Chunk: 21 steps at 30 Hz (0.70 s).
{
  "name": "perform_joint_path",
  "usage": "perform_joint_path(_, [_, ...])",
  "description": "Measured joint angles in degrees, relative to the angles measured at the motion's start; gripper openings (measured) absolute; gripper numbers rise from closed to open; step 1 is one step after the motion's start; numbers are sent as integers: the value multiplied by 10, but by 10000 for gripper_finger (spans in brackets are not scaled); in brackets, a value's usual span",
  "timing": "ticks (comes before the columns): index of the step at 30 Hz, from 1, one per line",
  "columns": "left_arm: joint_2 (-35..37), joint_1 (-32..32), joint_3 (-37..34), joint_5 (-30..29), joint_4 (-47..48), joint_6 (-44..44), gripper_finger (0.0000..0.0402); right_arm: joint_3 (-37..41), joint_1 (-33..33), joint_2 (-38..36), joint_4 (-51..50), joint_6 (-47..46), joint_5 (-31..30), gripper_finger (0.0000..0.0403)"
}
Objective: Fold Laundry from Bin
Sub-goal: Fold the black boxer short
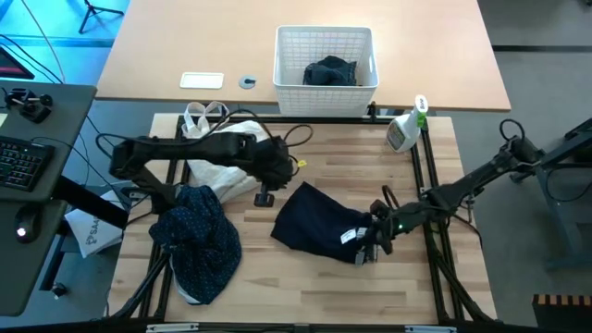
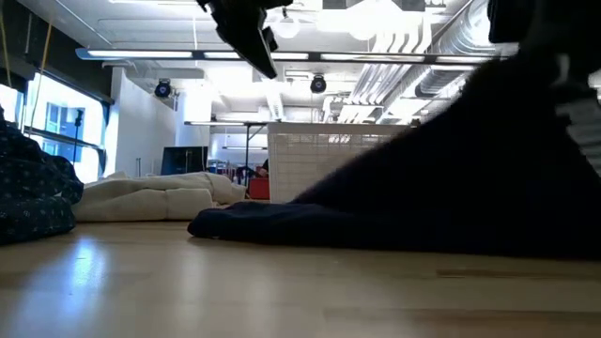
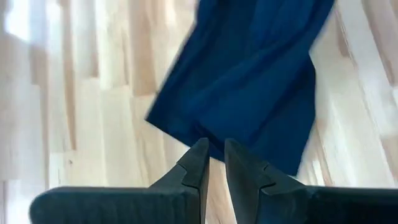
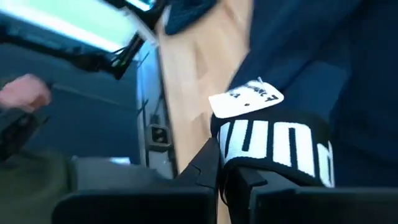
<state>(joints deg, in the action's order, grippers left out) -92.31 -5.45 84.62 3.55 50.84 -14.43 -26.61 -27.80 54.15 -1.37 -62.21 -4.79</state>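
Three dark garments show. The plain navy piece [image 1: 319, 222] is at table centre, its right end lifted off the table. A dotted navy shirt [image 1: 199, 239] sits bunched at about eight o'clock from it, near the table's left edge. A third dark garment [image 1: 330, 72] lies in the white bin [image 1: 282, 79], at twelve o'clock on the far table.

The right gripper [image 1: 370, 242] sits at the navy piece's four o'clock edge, clenched on a black band with white lettering [image 4: 280, 146], just beside a white tag [image 4: 245, 98].

The left gripper [image 1: 265, 194] hangs at ten o'clock from the piece, above bare wood, fingers [image 3: 196, 163] nearly together and holding nothing.

Bare wood lies along the near edge.
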Motion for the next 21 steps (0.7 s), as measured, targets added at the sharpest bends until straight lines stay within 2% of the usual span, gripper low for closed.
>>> perform_joint_path(4, [8,-2,-30,-22,-54,38,37,24,0,-4,-43,-94,-71,5])
perform_joint_path(9, [7,-1,-87,-36,-143,73,37,33,8,-16,-164,-192,-147,4])
perform_joint_path(12, [-3,-10,-145,-24,-239,112,39,33,10,-16,-160,-185,-137,4])
perform_joint_path(17, [-58,-41,-196,49,-353,180,74,33,11,-17,-154,-168,-125,3])
perform_joint_path(21, [-121,-41,-198,78,-411,121,107,33,11,-17,-151,-158,-125,3])
